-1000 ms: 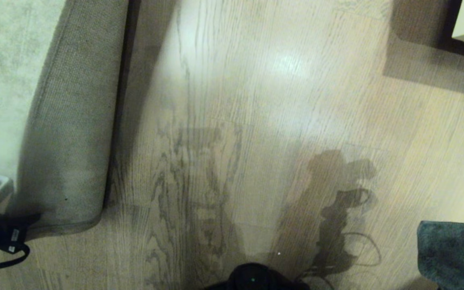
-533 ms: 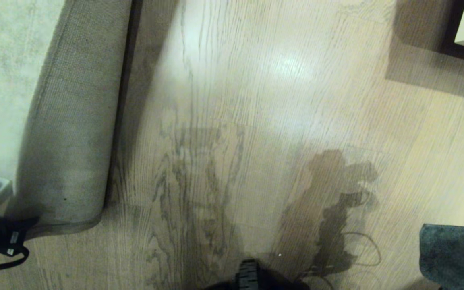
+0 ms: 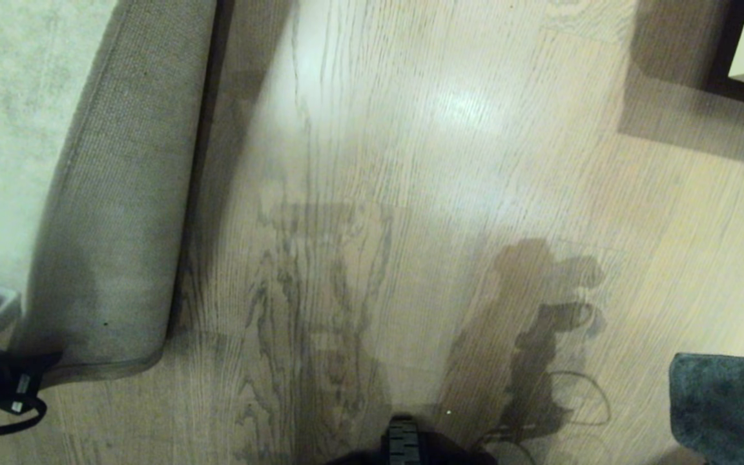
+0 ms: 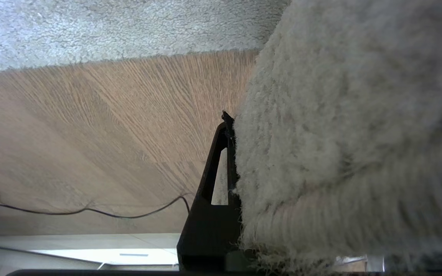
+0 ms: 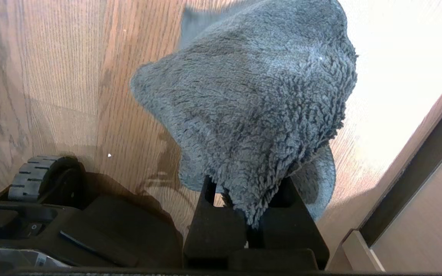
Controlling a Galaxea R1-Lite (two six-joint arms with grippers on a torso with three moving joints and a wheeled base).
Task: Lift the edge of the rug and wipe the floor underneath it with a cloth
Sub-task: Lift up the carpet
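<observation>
The rug edge (image 3: 113,213) is folded back (woven underside up) over bare floor (image 3: 411,161) — the cloth (image 3: 727,407) at lower right.

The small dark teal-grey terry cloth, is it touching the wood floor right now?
Cannot tell. The right wrist view shows the cloth clamped in the right gripper, draped against the floor; no gap or contact shows.

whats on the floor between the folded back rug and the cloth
Bare wood floor, carrying only shadows and a glare patch, in the head view. The rug edge is folded back at the left; the cloth hangs in the right gripper at lower right.
</observation>
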